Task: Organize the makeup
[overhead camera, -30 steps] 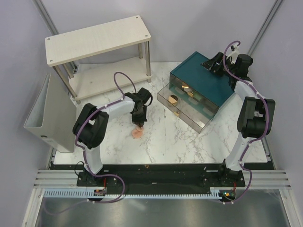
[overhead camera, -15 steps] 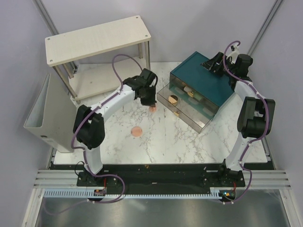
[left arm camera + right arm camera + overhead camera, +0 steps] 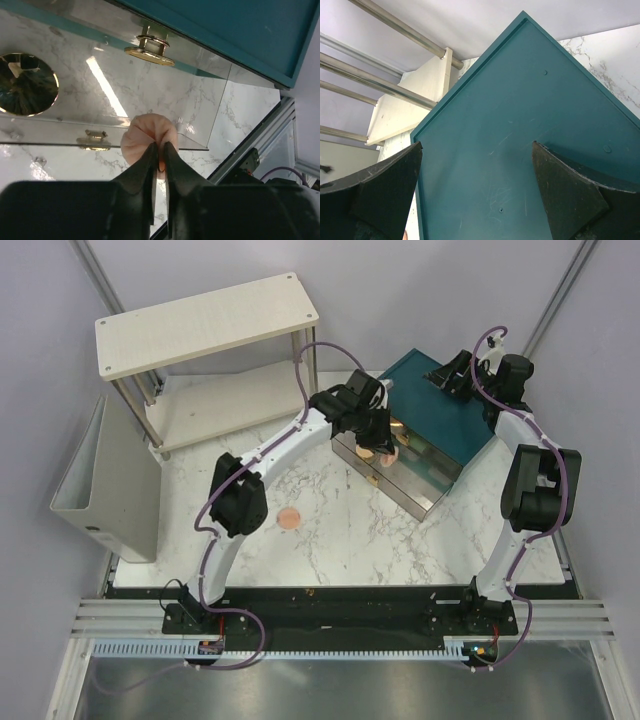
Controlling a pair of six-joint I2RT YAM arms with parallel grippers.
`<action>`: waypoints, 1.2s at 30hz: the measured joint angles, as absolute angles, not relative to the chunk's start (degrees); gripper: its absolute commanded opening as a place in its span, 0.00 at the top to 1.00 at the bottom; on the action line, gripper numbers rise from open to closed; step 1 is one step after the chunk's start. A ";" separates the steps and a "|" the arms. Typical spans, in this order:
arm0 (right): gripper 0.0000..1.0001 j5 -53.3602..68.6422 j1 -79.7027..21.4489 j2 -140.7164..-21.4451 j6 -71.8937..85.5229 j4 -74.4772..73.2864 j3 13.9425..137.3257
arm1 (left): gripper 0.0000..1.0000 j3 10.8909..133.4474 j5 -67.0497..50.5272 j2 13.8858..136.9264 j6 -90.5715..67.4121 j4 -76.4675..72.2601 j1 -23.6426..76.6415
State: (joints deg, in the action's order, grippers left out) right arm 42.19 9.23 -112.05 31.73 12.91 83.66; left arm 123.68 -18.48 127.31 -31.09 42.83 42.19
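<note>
My left gripper (image 3: 161, 150) is shut on the peach-pink sponge (image 3: 140, 135), which bulges out past the fingertips. It hangs over the clear open drawers (image 3: 150, 95) of the teal box (image 3: 440, 410). In the top view the left gripper (image 3: 382, 445) is above the drawer fronts. The round gold-rimmed pot (image 3: 25, 84) with a dark centre lies in a drawer, left of the sponge. A small round pink piece (image 3: 290, 517) lies on the marble table. My right gripper (image 3: 477, 185) is wide open and empty over the teal box's lid (image 3: 520, 130). The tube and the mint piece are not visible.
A two-tier pale wooden shelf (image 3: 210, 330) stands at the back left. A grey bin (image 3: 95, 490) stands at the table's left edge. The drawers have gold handles (image 3: 150, 50). The table's right rail (image 3: 250, 160) is near the drawers.
My left arm lifted the sponge from the table's middle and carried it back and right to over the open drawers. The pink round piece stayed on the table. The right arm has not moved.
</note>
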 measured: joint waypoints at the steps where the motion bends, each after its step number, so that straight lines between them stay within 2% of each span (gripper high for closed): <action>1: 0.02 42.19 9.23 -112.05 31.73 12.91 83.66 | 0.58 124.38 -18.94 128.35 -31.18 42.89 42.44; 3: 0.02 42.19 9.23 -112.05 31.70 12.91 83.66 | 0.47 125.47 -19.99 130.32 -31.79 43.13 42.87; 4: 0.02 42.19 9.23 -112.05 31.70 12.91 83.66 | 0.45 125.78 -20.29 131.00 -32.14 43.20 43.00; 14: 0.02 42.22 9.23 -112.05 31.70 12.91 83.64 | 0.46 123.92 -18.06 129.84 -32.16 43.18 42.65; 18: 0.02 42.22 9.21 -112.05 31.70 12.91 83.64 | 0.46 113.36 -14.70 121.69 -31.00 43.20 41.41; 24: 0.02 42.26 9.21 -112.05 31.73 12.99 83.59 | 0.44 89.38 -10.22 102.85 -30.72 43.55 36.82; 26: 0.02 42.28 9.21 -112.05 31.75 13.15 83.50 | 0.41 82.21 -8.93 98.50 -30.81 43.16 35.59; 31: 0.02 42.46 9.21 -112.05 31.75 13.43 83.37 | 0.33 70.11 -7.55 95.68 -31.92 44.16 35.22; 36: 0.02 42.70 9.21 -112.05 31.79 14.17 83.00 | 0.32 66.30 -5.93 96.36 -33.91 44.60 34.85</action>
State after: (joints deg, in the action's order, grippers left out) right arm 42.70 9.21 -112.05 31.79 14.17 83.00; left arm 66.30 -5.93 96.36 -33.91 44.60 34.85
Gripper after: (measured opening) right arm 0.979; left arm 0.675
